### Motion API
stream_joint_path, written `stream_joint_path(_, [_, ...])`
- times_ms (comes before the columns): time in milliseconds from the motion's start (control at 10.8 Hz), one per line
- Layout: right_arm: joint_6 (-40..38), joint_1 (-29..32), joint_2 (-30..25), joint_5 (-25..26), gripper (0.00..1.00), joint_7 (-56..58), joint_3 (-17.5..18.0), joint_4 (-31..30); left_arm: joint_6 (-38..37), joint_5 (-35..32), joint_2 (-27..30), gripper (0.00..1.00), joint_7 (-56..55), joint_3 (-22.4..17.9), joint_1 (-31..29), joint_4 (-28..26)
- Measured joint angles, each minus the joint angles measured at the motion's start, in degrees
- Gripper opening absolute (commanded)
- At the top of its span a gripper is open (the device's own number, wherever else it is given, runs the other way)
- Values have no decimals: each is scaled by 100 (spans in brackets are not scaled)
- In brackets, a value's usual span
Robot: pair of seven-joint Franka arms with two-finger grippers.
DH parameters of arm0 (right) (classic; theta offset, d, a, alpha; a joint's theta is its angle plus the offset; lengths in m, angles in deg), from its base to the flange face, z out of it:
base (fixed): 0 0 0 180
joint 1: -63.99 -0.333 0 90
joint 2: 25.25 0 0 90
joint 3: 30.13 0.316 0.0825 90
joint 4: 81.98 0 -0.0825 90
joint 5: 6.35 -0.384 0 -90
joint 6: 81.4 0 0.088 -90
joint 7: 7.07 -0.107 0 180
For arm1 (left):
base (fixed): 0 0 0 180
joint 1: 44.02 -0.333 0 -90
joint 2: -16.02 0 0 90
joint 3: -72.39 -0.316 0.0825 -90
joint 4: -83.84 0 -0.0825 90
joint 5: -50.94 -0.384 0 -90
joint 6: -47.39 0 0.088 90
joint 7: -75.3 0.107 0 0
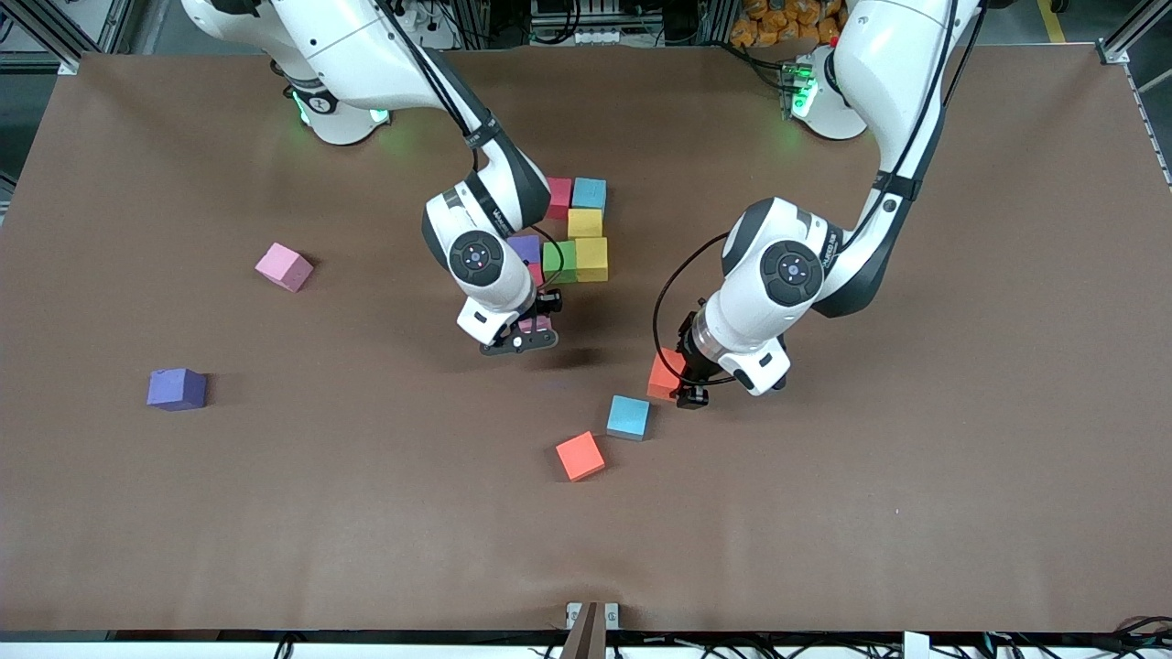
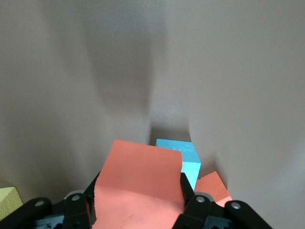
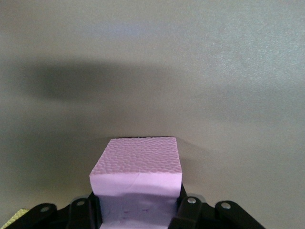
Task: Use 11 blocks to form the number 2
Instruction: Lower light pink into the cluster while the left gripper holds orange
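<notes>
My right gripper (image 1: 529,331) (image 3: 138,202) is shut on a pink block (image 3: 136,162) and hangs over the table by the cluster's purple end. The cluster holds two red blocks (image 1: 558,197), a light blue block (image 1: 589,194), two yellow blocks (image 1: 585,222) (image 1: 591,259), a green block (image 1: 559,261) and a purple block (image 1: 525,247). My left gripper (image 1: 682,383) (image 2: 139,190) is shut on an orange-red block (image 1: 663,373) (image 2: 140,167). A loose light blue block (image 1: 628,416) (image 2: 183,157) and another orange-red block (image 1: 580,455) (image 2: 214,188) lie nearer the front camera.
A loose pink block (image 1: 284,266) and a loose purple block (image 1: 177,388) lie toward the right arm's end of the table. The brown tabletop (image 1: 870,458) spreads wide around the blocks. A small bracket (image 1: 591,618) sits at the table's front edge.
</notes>
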Motion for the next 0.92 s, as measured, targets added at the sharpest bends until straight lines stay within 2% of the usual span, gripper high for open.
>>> stream_joint_path(554, [-6,0,7,0,35,-115,-8,0,0,0,0,0,0,0,0,0])
stream_joint_path(923, [-16,0,12,0,39,-323,-10,0,0,0,0,0,0,0,0,0])
